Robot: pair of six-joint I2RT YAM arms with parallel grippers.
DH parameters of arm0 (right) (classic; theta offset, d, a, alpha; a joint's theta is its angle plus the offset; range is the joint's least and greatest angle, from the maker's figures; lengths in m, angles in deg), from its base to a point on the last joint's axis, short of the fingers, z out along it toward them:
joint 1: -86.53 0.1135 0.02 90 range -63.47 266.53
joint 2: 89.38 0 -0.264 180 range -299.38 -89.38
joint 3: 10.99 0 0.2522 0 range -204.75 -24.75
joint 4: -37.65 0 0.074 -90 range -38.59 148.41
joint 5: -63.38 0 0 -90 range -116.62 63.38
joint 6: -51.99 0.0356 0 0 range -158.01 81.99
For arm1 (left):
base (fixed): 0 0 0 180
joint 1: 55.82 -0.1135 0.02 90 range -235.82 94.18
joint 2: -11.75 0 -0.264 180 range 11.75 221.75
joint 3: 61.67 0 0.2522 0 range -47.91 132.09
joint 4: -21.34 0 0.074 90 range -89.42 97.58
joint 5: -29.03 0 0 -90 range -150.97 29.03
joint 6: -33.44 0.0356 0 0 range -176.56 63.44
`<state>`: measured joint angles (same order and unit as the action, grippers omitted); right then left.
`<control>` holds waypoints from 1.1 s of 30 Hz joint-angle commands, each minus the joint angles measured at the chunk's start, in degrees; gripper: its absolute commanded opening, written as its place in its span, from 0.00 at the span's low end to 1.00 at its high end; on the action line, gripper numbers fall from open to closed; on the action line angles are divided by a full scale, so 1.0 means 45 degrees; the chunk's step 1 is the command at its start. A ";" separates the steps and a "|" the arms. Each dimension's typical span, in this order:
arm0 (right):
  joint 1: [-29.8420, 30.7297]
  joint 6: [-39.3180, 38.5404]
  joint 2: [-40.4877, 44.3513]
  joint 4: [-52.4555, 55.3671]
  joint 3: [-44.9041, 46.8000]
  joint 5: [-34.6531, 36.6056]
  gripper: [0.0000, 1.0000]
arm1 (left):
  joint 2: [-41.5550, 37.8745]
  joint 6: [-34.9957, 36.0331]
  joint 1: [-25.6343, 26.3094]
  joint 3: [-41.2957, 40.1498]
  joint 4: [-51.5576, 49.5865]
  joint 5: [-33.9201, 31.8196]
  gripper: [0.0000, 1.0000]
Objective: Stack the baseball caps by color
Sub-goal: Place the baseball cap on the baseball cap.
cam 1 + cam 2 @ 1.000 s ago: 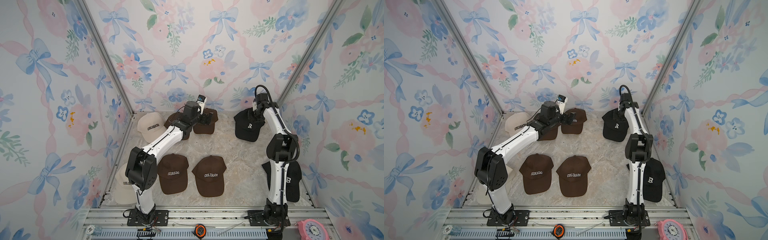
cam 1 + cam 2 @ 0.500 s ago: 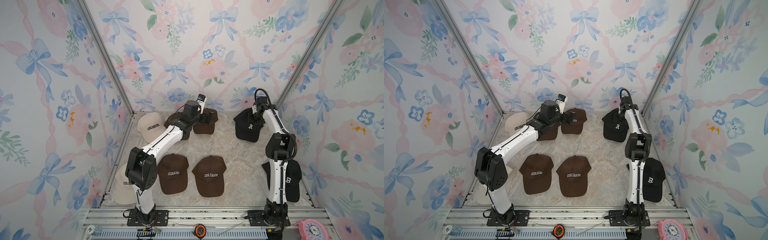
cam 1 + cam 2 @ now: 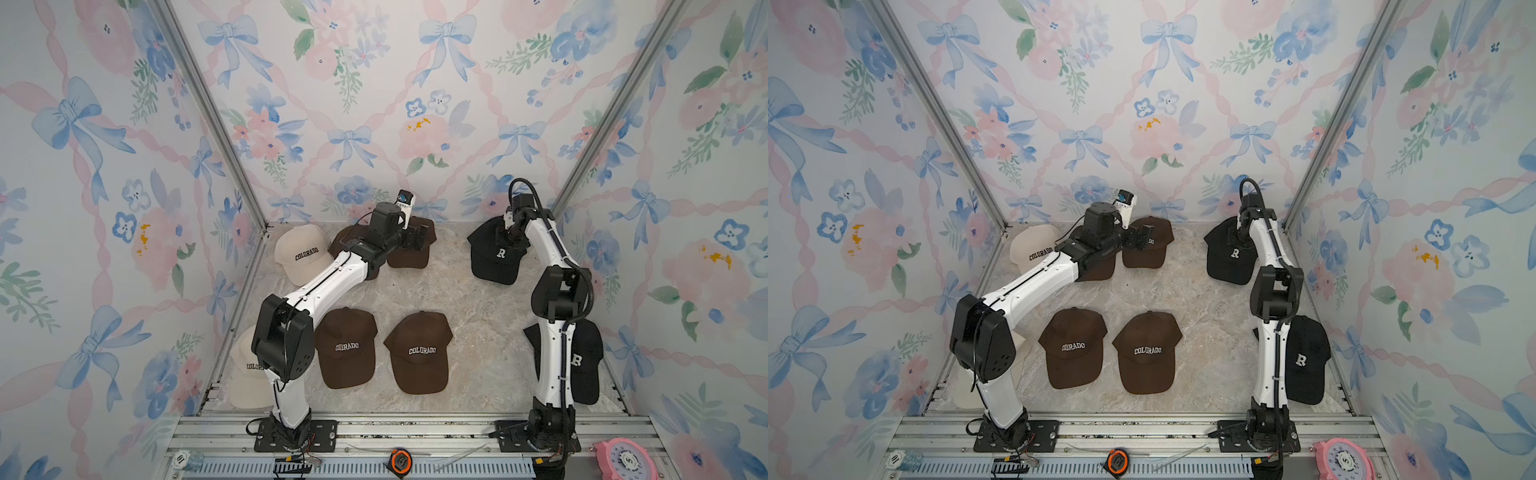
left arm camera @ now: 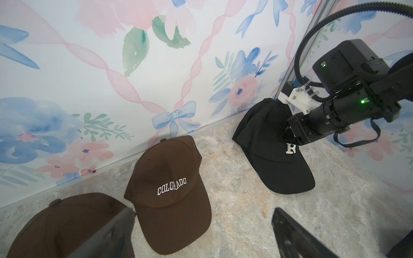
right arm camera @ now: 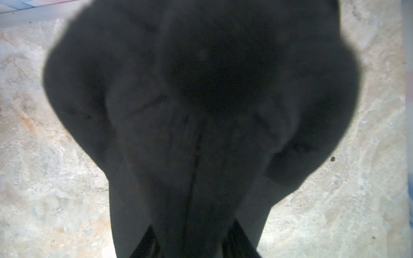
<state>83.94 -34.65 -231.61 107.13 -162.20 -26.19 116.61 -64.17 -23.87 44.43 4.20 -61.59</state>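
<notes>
**Worktop** (image 3: 478, 316): marbled surface inside floral-papered walls. Holdings, left to right:

1. **Near cream cap** (image 3: 243, 376): front left corner, half hidden behind the base of my left arm.
2. **Far cream cap** (image 3: 301, 253): back left. It has dark COLORADO lettering and its brim points to the front.
3. **Covered brown cap** (image 3: 341, 243): just beside the far cream cap, mostly under my left forearm.
4. **Back brown cap** (image 4: 169, 201): by the rear wall, lying flat, with white COLORADO lettering.
5. **My left end effector** (image 4: 203, 212): hovers over the back brown cap. The fingers are spread wide and carry nothing.
6. **Left front brown cap** (image 3: 347, 347) and **right front brown cap** (image 3: 419, 351): side by side and just apart, brims to the front.
7. **Far black cap** (image 3: 494, 255): back right, marked with a white R, lying on the worktop.
8. **My right end effector** (image 5: 192, 234): down on the crown of the far black cap. The fingers are partly apart with black fabric between them. Whether they pinch it, I cannot tell.
9. **Near black cap** (image 3: 584, 361): front right, marked with a white R, partly behind my right arm.
</notes>
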 commanded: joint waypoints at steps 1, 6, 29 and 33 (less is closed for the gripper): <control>-0.0101 -0.0125 -0.0204 0.0449 0.0300 0.0226 0.39 | -0.0294 -0.0148 0.0108 -0.0291 -0.0064 -0.0251 0.98; -0.0166 -0.0060 -0.0193 0.0473 0.0287 0.0152 0.49 | -0.0558 -0.0165 0.0208 -0.0562 -0.0068 -0.0386 0.98; -0.0166 0.0584 0.7422 -0.0713 0.5884 0.0736 0.93 | -0.3719 -0.0519 0.0836 -0.3647 0.0343 -0.0617 0.98; -0.0159 0.1100 0.9935 -0.1048 0.8749 0.1303 0.93 | -0.4352 -0.0442 0.1283 -0.4286 0.0404 -0.0226 0.98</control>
<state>83.57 -32.32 -193.23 101.19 -129.63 -23.68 99.78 -65.83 -19.59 26.94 4.84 -65.35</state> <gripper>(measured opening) 0.928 0.979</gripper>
